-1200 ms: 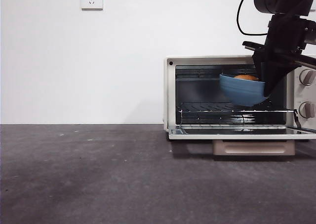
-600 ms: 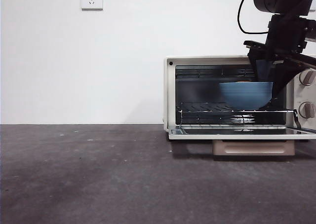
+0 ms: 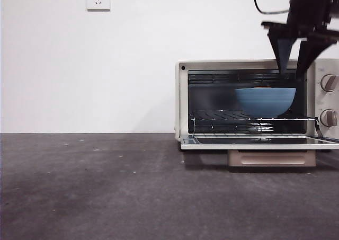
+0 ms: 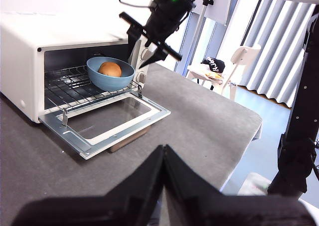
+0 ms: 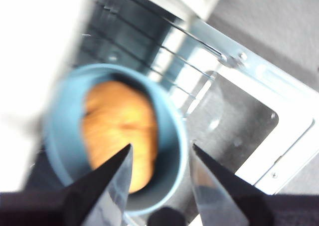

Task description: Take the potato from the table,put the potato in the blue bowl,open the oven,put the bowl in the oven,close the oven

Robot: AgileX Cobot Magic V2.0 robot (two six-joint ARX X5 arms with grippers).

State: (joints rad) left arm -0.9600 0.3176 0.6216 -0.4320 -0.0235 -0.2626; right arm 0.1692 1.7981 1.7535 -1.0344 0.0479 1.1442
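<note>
Potato (image 4: 110, 69) (in blue bowl (image 3: 265, 101)) sits on oven (image 3: 183, 99) rack; right gripper (image 3: 292, 66) jaws spread, empty

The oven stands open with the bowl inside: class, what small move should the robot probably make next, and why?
Probably draw the right gripper up and clear of the oven, ready to close the door. The blue bowl sits on the wire rack with the potato in it. The jaws are open above its rim, and the door lies flat open. The left gripper waits apart, shut.

Lab (bare wall (image 3: 106, 65), curtains (image 4: 279, 41), camera stand (image 4: 299, 136))
</note>
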